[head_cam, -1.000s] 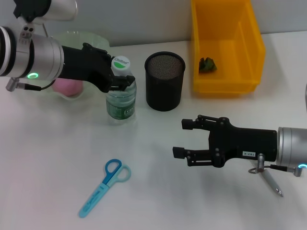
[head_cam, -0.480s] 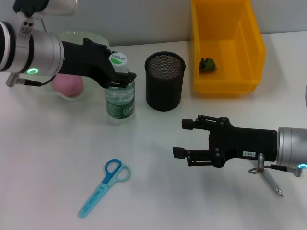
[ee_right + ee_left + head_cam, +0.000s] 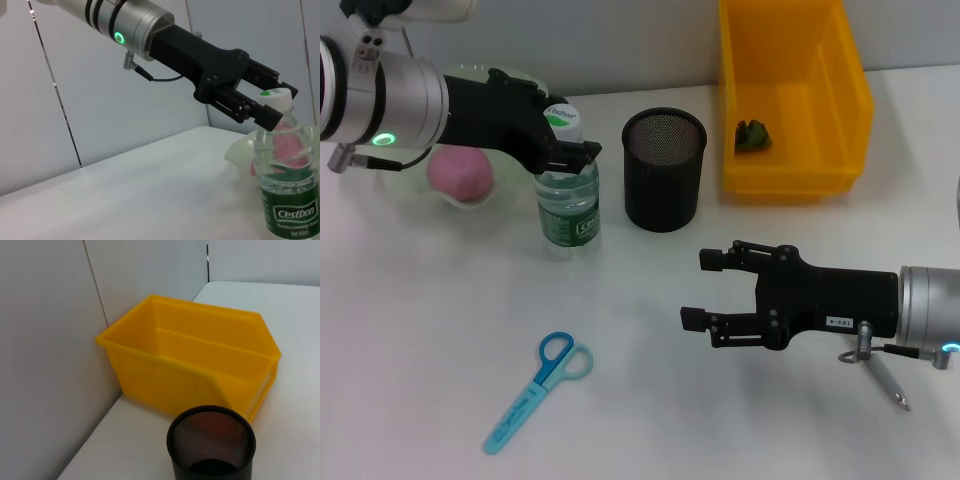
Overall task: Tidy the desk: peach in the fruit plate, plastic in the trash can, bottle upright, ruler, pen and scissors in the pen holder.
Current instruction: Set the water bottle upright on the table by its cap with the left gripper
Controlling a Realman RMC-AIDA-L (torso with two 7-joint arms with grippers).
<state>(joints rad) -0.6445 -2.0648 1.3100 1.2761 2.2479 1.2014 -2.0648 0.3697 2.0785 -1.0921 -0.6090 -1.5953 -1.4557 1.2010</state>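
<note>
Currently my left hand [image 3: 570, 155] is partly open around the neck of the clear plastic bottle [image 3: 569, 205], which is standing upright on the counter [image 3: 440, 330] beside the black mesh pen holder [image 3: 663, 168]. Its green label is reading "Cestbon". My right hand [image 3: 705, 290] is hovering with fingers apart. Its arm is partly hiding a pen [image 3: 885, 380]. Blue scissors [image 3: 535, 390] are lying flat. The peach [image 3: 460, 175] is sitting in the plate [image 3: 510, 78].

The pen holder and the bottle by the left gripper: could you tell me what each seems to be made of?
The pen holder looks like black metal mesh with a matte finish: fine holes show through its wall. The bottle looks like clear, glossy plastic: you see through it in the right wrist view, and it has a white cap and a green label. The left gripper is at its neck.
</note>
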